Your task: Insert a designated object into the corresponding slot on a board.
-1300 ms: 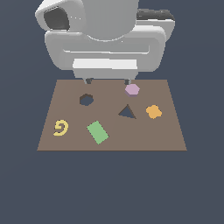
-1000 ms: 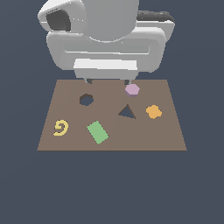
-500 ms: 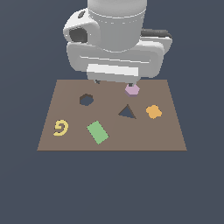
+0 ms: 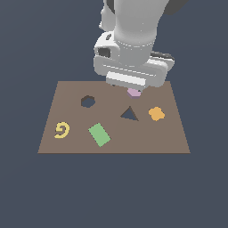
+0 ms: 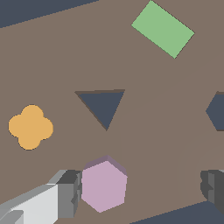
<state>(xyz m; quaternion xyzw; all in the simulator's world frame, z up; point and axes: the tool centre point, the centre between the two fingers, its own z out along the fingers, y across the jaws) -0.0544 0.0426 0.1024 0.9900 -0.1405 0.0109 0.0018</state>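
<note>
While the gripper [image 4: 132, 87] hung spread over the lilac block [image 4: 134, 92], nothing was grasped.

Exterior view: the arm hid only the top edge of the block near the board's [image 4: 53, 107] upper middle, presumably lining up a pick; the hexagonal slot [image 4: 88, 101] lay apart, left of centre. Wrist view: one finger [image 5: 70, 192] stood just beside the block [image 5: 104, 185], the other [image 5: 213, 186] well clear, jaws straddling it; the triangular hole [image 5: 102, 106] and orange piece [image 5: 30, 127] lay nearby.

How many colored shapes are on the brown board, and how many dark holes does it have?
Colored shapes: 4 (pale-lilac hexagonal block, orange flower-shaped piece, green rectangle, yellow swirl)
Dark holes: 2 (hexagonal hole, triangular hole)
Total: 6
</note>
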